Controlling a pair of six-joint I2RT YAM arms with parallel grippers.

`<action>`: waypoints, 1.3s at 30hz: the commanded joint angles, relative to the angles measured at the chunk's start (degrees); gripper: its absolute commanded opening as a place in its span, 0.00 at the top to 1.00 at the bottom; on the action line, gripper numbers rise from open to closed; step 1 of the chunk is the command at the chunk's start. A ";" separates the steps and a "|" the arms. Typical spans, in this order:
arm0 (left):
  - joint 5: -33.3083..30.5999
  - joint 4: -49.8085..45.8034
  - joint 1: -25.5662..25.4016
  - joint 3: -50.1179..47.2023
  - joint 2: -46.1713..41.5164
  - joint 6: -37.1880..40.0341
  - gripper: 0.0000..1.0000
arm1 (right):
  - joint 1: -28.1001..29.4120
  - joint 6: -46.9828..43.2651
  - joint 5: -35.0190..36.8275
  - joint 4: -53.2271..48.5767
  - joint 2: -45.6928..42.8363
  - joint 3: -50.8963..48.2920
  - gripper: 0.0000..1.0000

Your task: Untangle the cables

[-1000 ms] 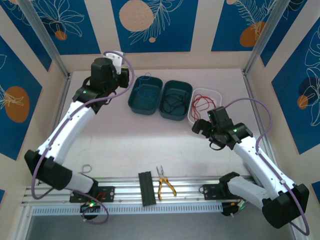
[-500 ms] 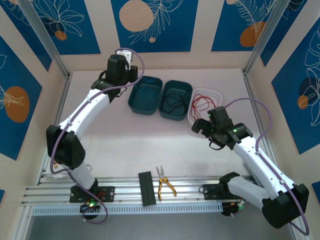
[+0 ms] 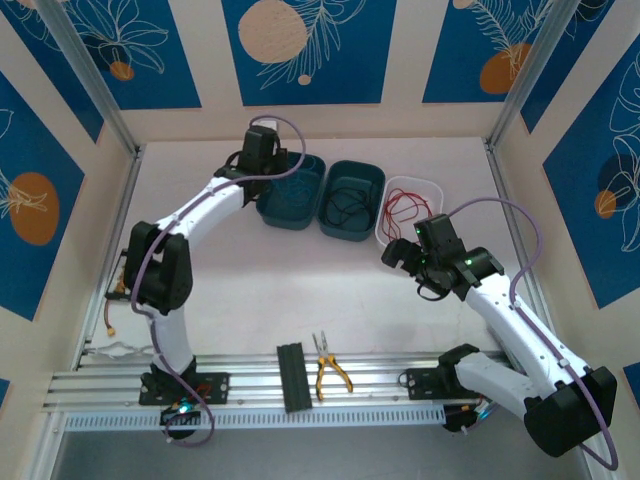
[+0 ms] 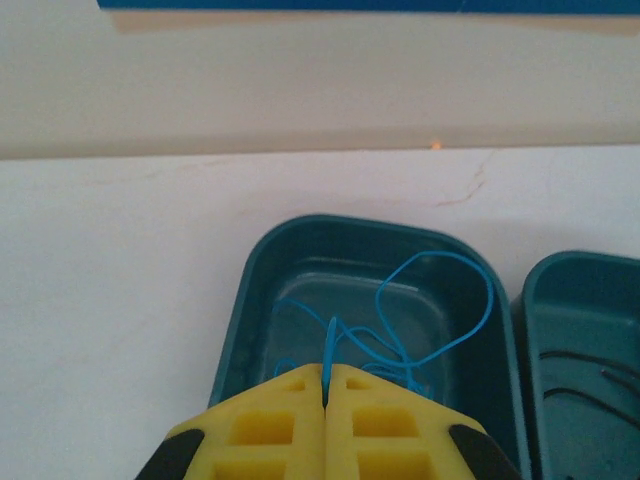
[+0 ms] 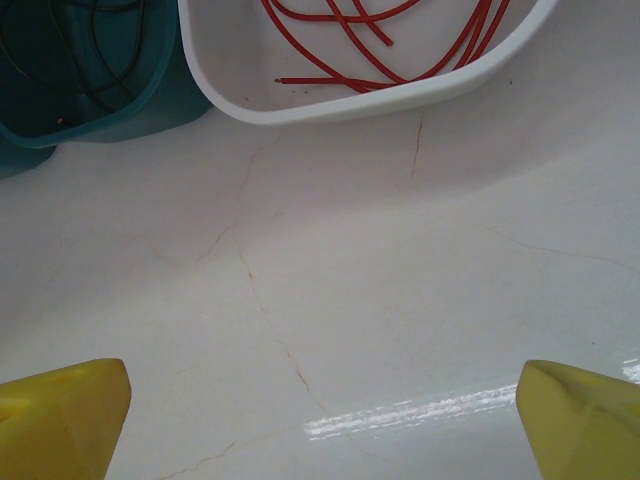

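Along the table's (image 3: pixel 300 290) far edge the cables (image 3: pixel 400 210) lie apart: the blue cable (image 4: pixel 395 335) coiled in the left bin (image 4: pixel 250 330), the black cable (image 3: pixel 345 205) in the middle bin (image 3: pixel 375 175), the red cable (image 5: pixel 350 40) in the white tray (image 5: pixel 330 100). Left gripper (image 4: pixel 327 385), jaws pressed shut, hangs over the blue coil's near side, one strand running up into the seam; whether it is pinched cannot be told. Right gripper (image 5: pixel 322 410), spread wide and empty, stands just short of the tray, so the red cable lies straight ahead.

Pliers (image 3: pixel 330 372) beside black block (image 3: pixel 291 377)
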 commanded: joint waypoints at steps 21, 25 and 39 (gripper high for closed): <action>0.76 -1.31 -1.98 2.86 12.32 -6.32 1.00 | -0.26 0.74 -1.75 -1.30 -0.63 -0.61 0.01; 2.56 -1.22 -1.98 2.43 12.71 -6.33 0.96 | -0.22 0.60 -1.84 -1.05 -0.54 -0.44 0.01; 4.01 -5.75 -1.99 3.06 1.88 -2.48 0.36 | -0.39 -1.02 -0.89 -2.23 -0.39 2.10 0.01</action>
